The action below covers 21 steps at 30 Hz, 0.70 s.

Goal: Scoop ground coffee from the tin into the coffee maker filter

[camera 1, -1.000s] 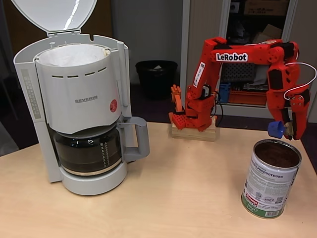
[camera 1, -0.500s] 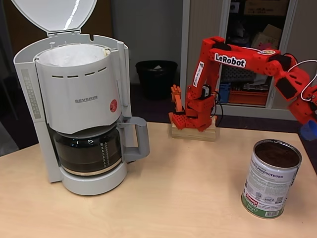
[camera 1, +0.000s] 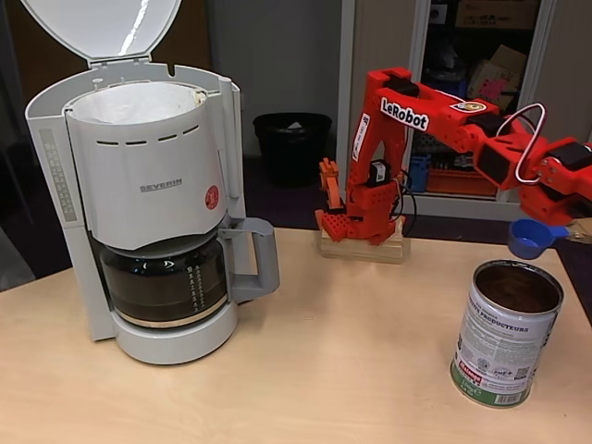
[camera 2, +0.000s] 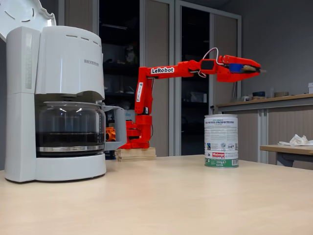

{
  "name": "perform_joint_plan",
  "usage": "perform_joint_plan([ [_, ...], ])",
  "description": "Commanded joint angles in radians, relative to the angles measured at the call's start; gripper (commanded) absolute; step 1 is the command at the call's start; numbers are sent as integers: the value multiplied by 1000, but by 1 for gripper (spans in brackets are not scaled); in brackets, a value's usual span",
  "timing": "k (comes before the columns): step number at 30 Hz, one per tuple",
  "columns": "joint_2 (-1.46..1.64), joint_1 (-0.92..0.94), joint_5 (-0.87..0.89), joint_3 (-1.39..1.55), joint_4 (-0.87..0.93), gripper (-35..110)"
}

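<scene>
You see a red-orange arm (camera 1: 407, 111) with white lettering, a blue scoop (camera 1: 530, 238), a white-labelled tin (camera 1: 504, 333) banded green and red, a light-grey coffee machine (camera 1: 148, 194), and a pale wood surface (camera 1: 324, 370).

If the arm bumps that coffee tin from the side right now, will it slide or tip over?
The tin stands upright, taller than wide, on the smooth table, so a high bump might tip it. The ground coffee looks near the rim, so it is probably heavy and would more likely slide. Open top: tipping would spill.
</scene>
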Motion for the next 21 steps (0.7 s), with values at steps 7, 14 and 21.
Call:
perform_joint_plan([
  [7,129,233,-75,-89,104,0],
  [14,155,380,-101,-195,225,0],
  [21,133,532,-152,-397,393,0],
])
